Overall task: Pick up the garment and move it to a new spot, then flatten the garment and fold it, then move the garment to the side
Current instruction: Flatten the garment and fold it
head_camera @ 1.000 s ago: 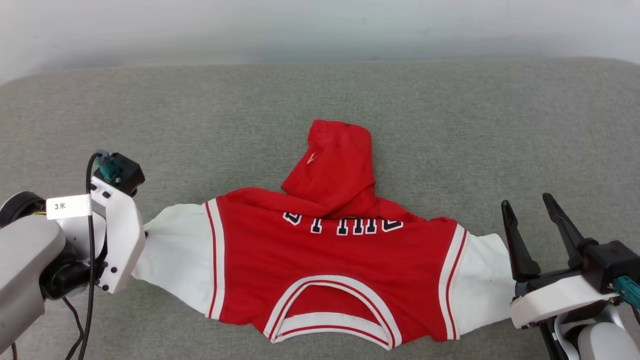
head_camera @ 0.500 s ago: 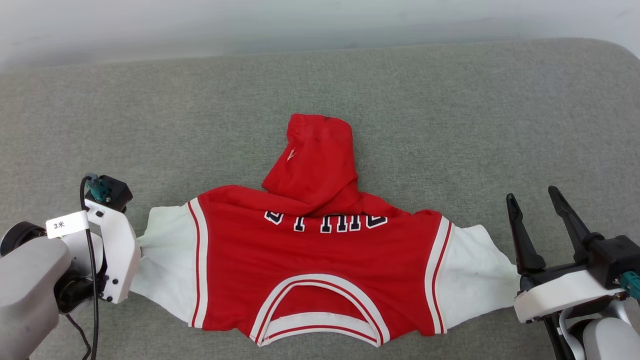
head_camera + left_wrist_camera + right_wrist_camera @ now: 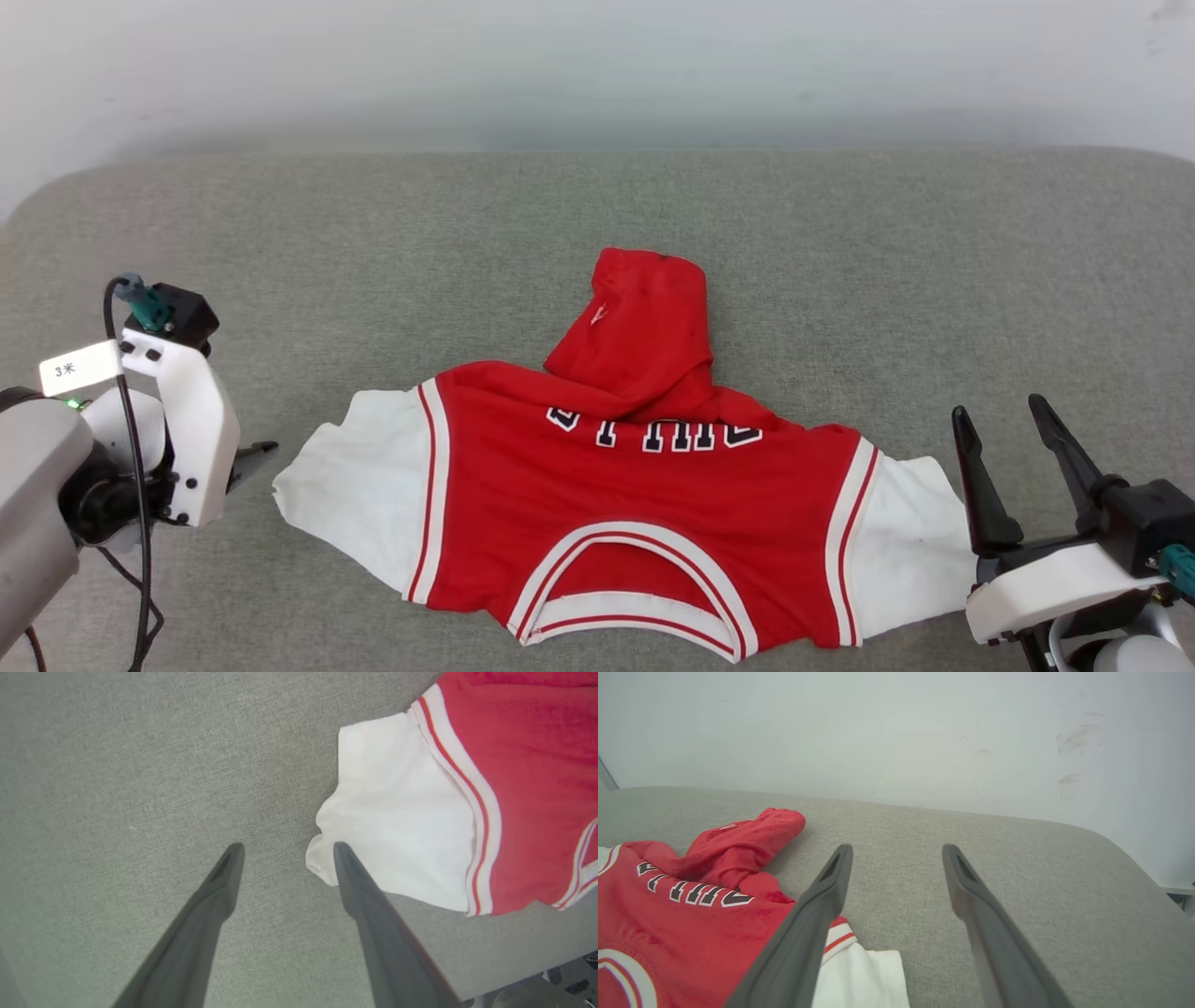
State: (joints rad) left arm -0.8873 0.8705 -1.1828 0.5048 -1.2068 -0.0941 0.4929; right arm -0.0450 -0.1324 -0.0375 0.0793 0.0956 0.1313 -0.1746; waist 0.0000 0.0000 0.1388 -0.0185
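Observation:
The garment (image 3: 635, 504) is a red T-shirt with white sleeves. It lies spread across the grey cushion, collar toward me, and its lower part is bunched into a red hump (image 3: 644, 327) at the far side. My left gripper (image 3: 252, 457) is open just left of the left sleeve (image 3: 355, 485). In the left wrist view the left gripper (image 3: 288, 846) has bare cushion between its fingers, and one fingertip is at the sleeve's edge (image 3: 322, 868). My right gripper (image 3: 997, 407) is open and empty beside the right sleeve (image 3: 906, 551). The right wrist view has the right gripper (image 3: 897, 847) over bare cushion, with the garment (image 3: 691, 914) at its left.
The grey cushion (image 3: 597, 233) stretches wide on all sides of the shirt. A white wall (image 3: 597, 65) rises behind it. The cushion's rounded right edge (image 3: 1134, 858) falls away at the far right. A black cable (image 3: 140, 560) hangs along my left arm.
My left gripper has opened and let go of the left sleeve, which now lies slack on the cushion. The right gripper stays open. The head camera has shifted.

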